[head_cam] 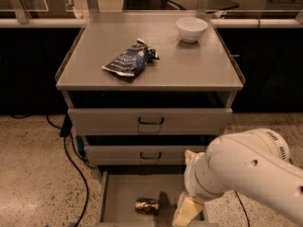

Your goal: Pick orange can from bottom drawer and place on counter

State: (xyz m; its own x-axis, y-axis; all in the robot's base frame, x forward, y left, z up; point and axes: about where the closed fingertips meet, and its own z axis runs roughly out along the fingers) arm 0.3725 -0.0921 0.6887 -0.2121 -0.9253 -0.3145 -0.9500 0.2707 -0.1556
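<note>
Lying on its side, the orange can (147,205) is resting in the open bottom drawer (118,193), near its front middle. Your gripper (187,213) is hanging just right of the can, apart from it, low over the tray; it is fully open. A blue snack bag (130,60) and a white bowl (191,28) are sitting on the worktop (189,70).

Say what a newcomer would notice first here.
The bulky white arm fills the lower right, its pincer hanging over the open bottom drawer, just right of the orange can lying on its side there. Up on the counter sit a crumpled blue snack bag and a white bowl at the back right.
</note>
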